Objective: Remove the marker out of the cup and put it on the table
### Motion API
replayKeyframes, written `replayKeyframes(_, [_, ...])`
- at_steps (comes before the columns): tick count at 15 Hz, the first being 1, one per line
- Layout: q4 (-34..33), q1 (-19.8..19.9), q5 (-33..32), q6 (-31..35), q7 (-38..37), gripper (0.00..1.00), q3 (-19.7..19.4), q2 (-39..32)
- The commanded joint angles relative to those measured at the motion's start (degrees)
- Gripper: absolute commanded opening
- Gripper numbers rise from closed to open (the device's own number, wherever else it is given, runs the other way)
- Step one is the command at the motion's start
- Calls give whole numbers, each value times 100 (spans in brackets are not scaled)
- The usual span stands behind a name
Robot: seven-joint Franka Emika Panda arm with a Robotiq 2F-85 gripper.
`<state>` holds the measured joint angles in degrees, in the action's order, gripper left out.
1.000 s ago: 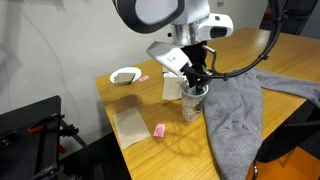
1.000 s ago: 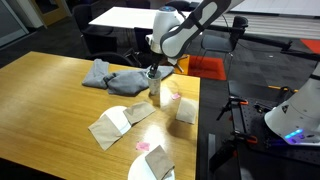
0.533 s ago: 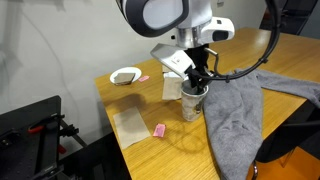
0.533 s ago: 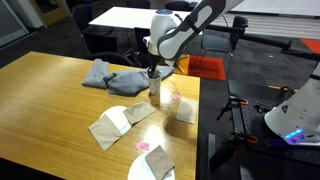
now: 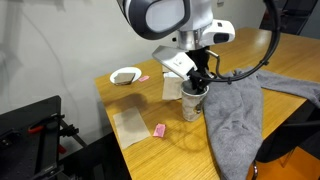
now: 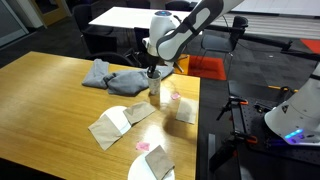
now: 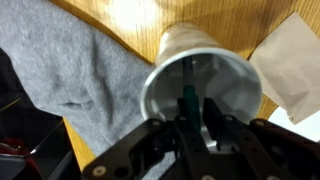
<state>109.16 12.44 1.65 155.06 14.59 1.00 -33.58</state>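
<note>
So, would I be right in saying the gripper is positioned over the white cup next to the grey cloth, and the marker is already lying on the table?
Not quite: the marker is not on the table; the wrist view shows it standing inside the cup. The gripper is indeed over the cup, next to the grey cloth.

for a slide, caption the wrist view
Wrist view: pincer inside the white paper cup, straddling the teal marker, with a grey cloth alongside.
</note>
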Motion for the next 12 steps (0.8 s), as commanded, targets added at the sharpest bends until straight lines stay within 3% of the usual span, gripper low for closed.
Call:
replayKeyframes(1, [33, 58, 11, 178, 187, 0, 78, 29])
replayKeyframes(12, [1051, -77, -129, 648, 139, 3, 43, 1153])
